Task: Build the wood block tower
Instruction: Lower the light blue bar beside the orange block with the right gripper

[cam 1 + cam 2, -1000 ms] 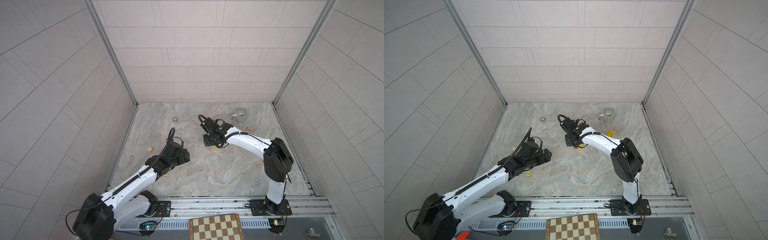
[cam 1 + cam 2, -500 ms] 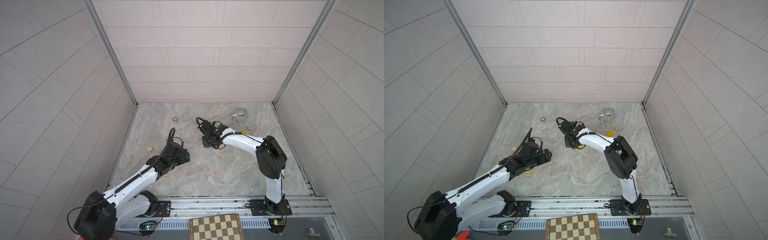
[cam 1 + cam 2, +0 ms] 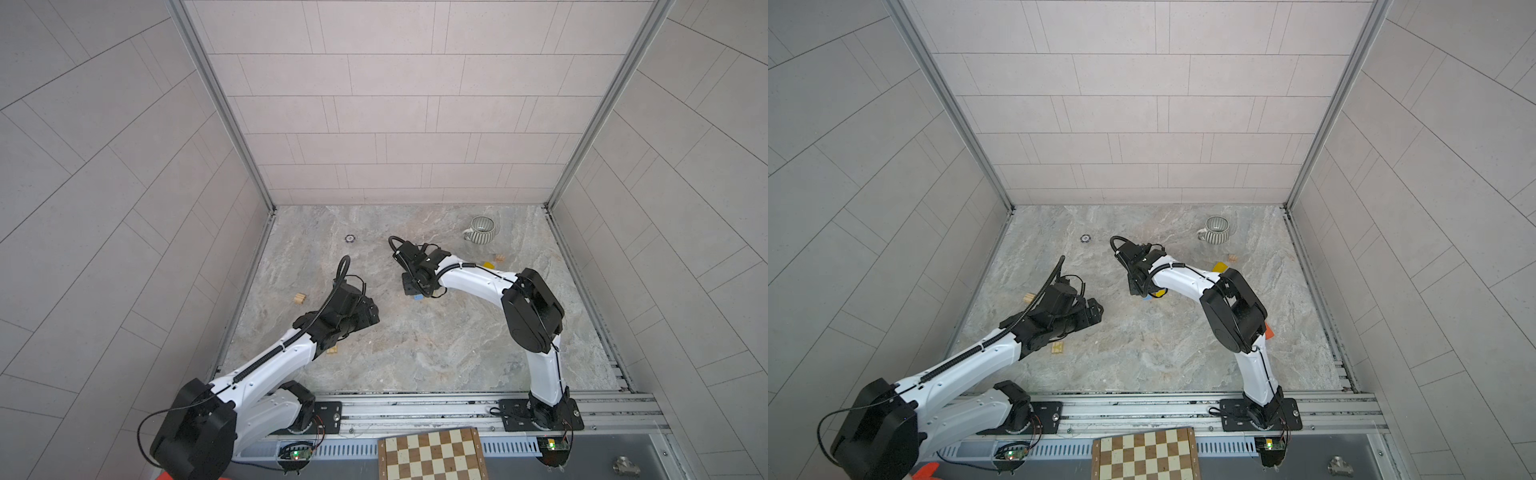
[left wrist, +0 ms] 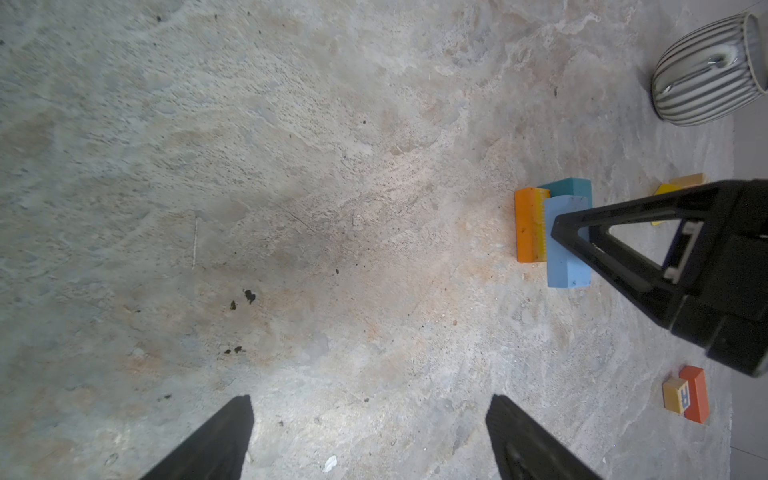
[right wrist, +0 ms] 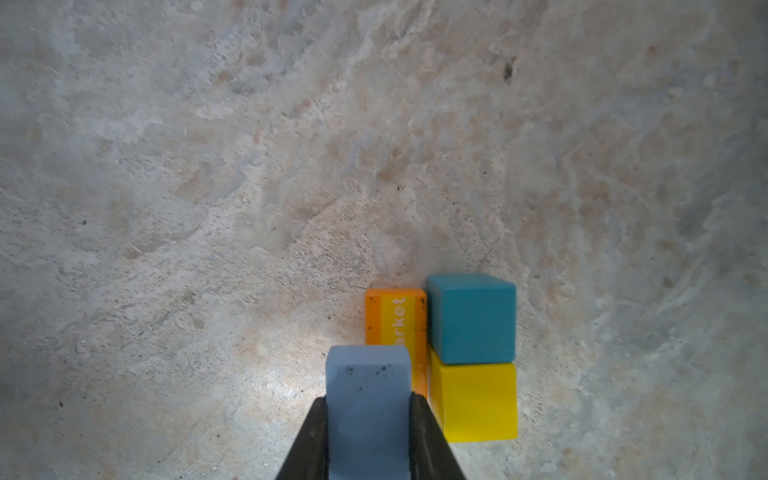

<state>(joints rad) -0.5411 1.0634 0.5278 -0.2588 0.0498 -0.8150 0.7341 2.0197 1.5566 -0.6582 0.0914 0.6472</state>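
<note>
My right gripper [image 5: 368, 419] is shut on a light blue block [image 5: 368, 390], which it holds against an orange block [image 5: 395, 318] printed "market". A teal block [image 5: 471, 318] and a yellow block [image 5: 473, 401] sit side by side just beyond the orange one, all low on the floor. No tower is in view. In both top views this gripper [image 3: 411, 286] [image 3: 1136, 289] is at mid floor. My left gripper [image 4: 370, 415] [image 3: 372, 311] stands open over bare floor, well short of the light blue block [image 4: 567, 249].
A grey-striped mug [image 3: 480, 228] stands at the back right, with a yellow block [image 3: 488, 264] and a natural cube [image 3: 498, 258] nearby. Natural blocks [image 3: 299, 298] [image 3: 332, 351] lie near my left arm. A red block [image 4: 694, 395] adjoins a lettered cube [image 4: 675, 395]. A chessboard [image 3: 432, 455] lies beyond the front rail.
My right gripper has shifted slightly left with the light blue block, and its elbow has swung left. The left elbow has shifted slightly, but the left gripper has not moved.
</note>
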